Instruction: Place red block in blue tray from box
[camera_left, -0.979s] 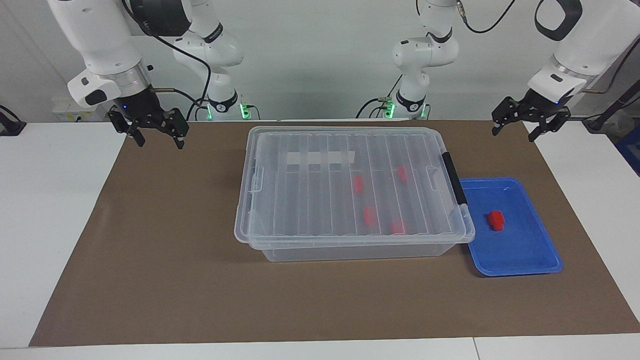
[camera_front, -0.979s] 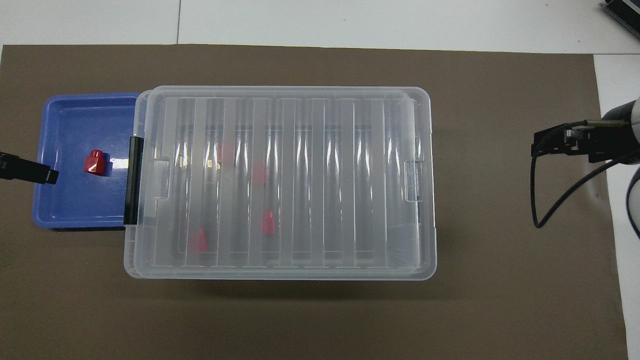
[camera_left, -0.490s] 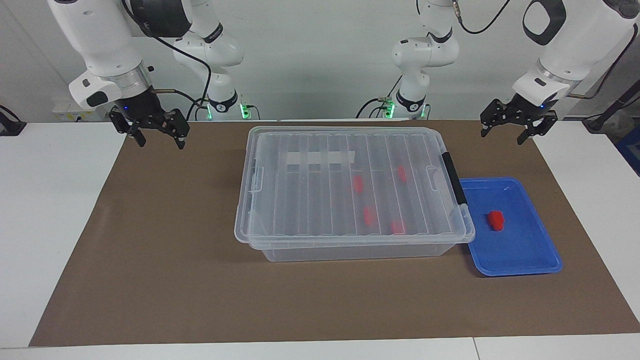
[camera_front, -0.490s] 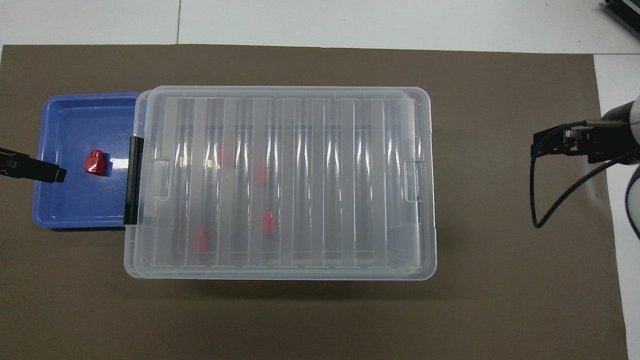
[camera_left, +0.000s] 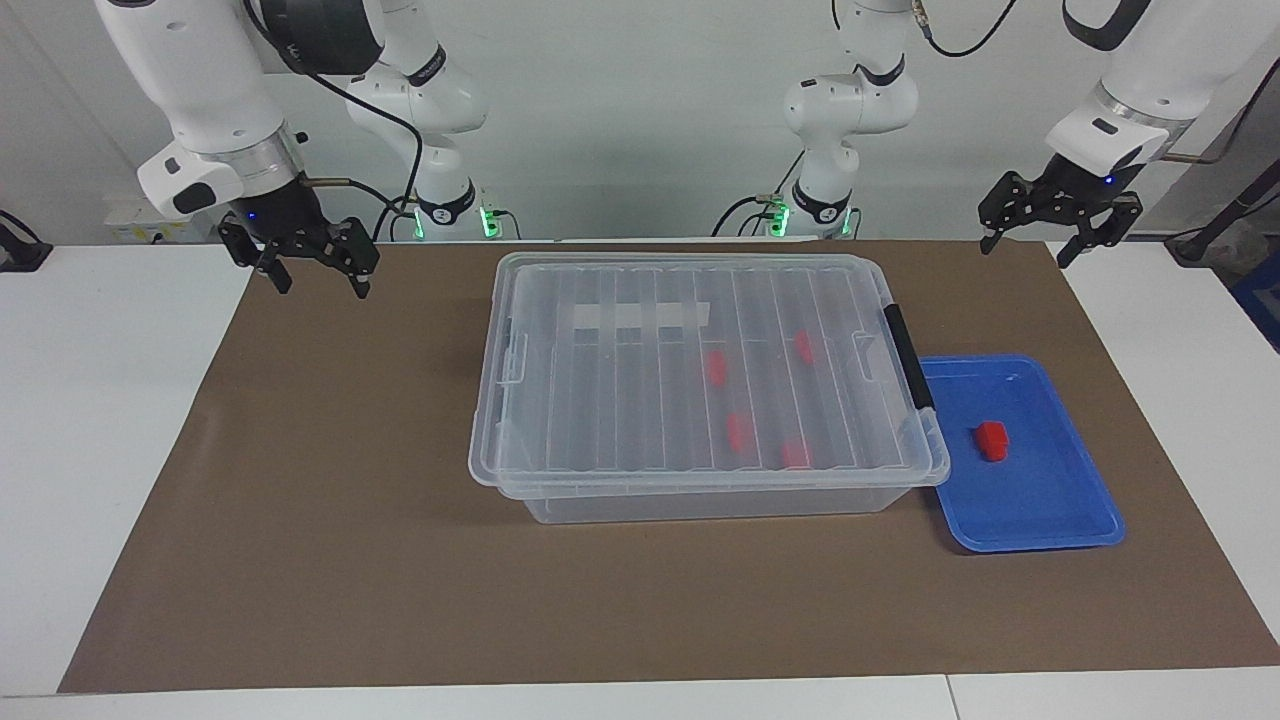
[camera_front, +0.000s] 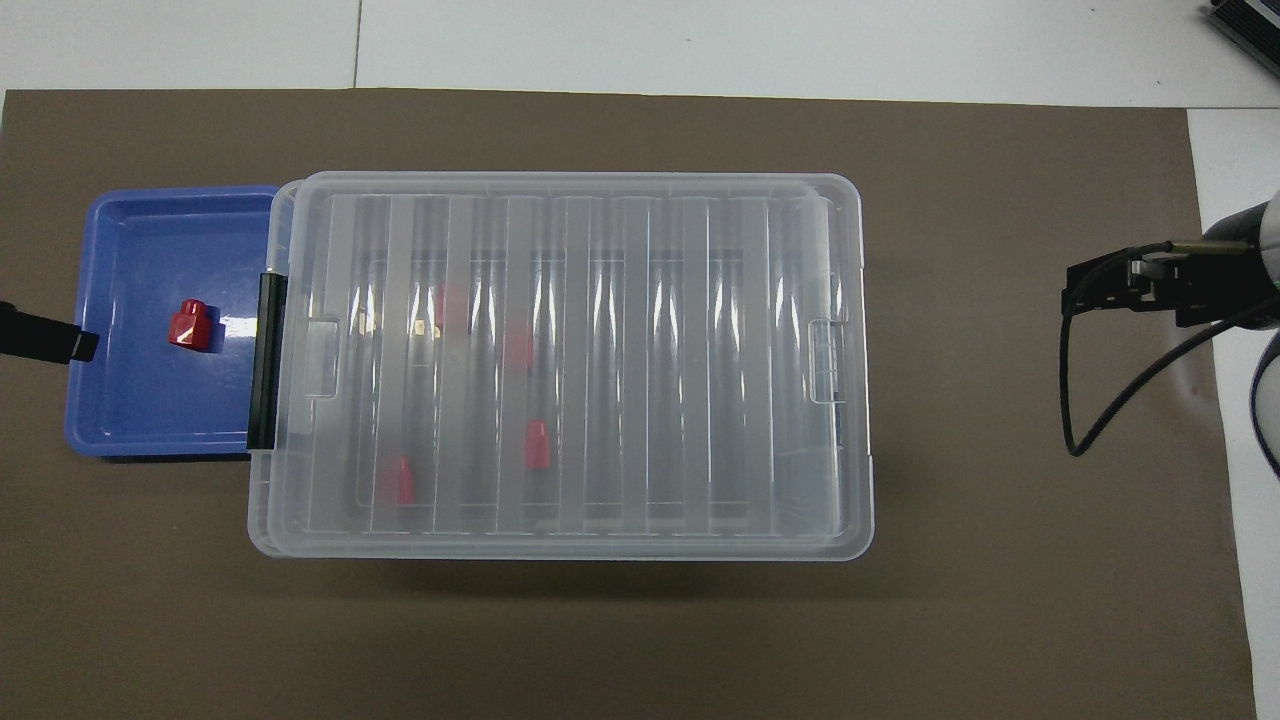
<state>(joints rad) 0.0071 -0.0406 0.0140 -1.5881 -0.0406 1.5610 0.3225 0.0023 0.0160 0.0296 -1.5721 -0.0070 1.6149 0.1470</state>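
Toward the left arm's end of the table, the blue tray (camera_left: 1040, 520) is lying flat on the brown mat (camera_left: 330, 560), just beside the box (camera_left: 700, 495) at the end that carries the black handle (camera_left: 908, 356). One red block (camera_left: 992, 440) is sitting on the tray floor, about midway along it and free of any grip. The left gripper (camera_left: 1031, 247) is hanging in the air by the middle of the mat's side edge, at the tray's outer edge, its jaws standing apart with nothing between them; the block is lying well clear of those jaws, down on the tray and closer to the table's middle line. The box is occupying the centre of the table with its ribbed lid (camera_left: 690, 360) closed. Four more red blocks (camera_left: 715, 368) are showing through the lid, all gathered in the half of the box toward the tray. The right gripper (camera_left: 318, 283) is hovering over the middle of the mat's side at the right arm's end, well apart from the box, its jaws also spread and holding nothing.
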